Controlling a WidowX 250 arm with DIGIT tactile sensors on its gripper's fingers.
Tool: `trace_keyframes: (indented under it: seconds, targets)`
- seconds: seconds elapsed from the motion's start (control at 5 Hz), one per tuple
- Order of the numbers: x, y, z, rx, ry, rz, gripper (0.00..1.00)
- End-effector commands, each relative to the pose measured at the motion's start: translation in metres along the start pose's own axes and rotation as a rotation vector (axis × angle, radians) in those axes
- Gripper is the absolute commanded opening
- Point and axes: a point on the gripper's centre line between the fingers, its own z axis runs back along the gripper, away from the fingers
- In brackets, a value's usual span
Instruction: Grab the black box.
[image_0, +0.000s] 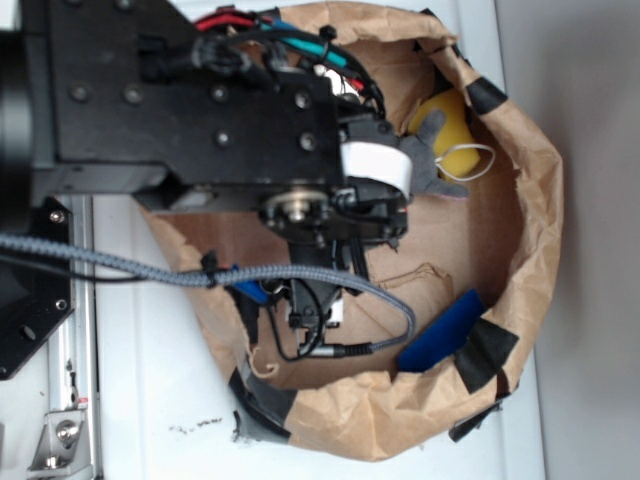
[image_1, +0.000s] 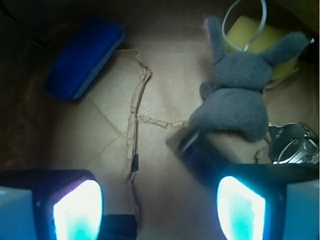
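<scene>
In the wrist view the black box (image_1: 204, 161) lies on the brown paper floor, blurred, with a glossy edge. Its far part is beside the lower edge of the grey plush toy (image_1: 235, 102), and its near corner sits right in front of my right finger (image_1: 240, 207). My gripper (image_1: 157, 205) is open, with only bare paper between the glowing pads, so the box is to the right of the gap. In the exterior view the arm (image_0: 300, 150) covers the box.
A flat blue piece (image_1: 82, 55) (image_0: 445, 330) lies at the far left. A yellow block (image_1: 255, 37) (image_0: 447, 125) with a white cord lies under the plush (image_0: 430, 160). A shiny metal thing (image_1: 292, 142) sits at the right. A taped brown paper rim (image_0: 540, 200) rings everything.
</scene>
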Motion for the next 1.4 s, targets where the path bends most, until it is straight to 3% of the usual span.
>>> trace_keyframes:
  seconds: [0.0, 0.8, 1.2]
  targets:
    - [0.006, -0.003, -0.01, 0.056, -0.033, -0.014, 1.0]
    - [-0.012, 0.014, -0.059, 0.139, 0.065, -0.078, 1.0]
    - [-0.017, 0.011, -0.067, 0.148, 0.059, -0.104, 1.0]
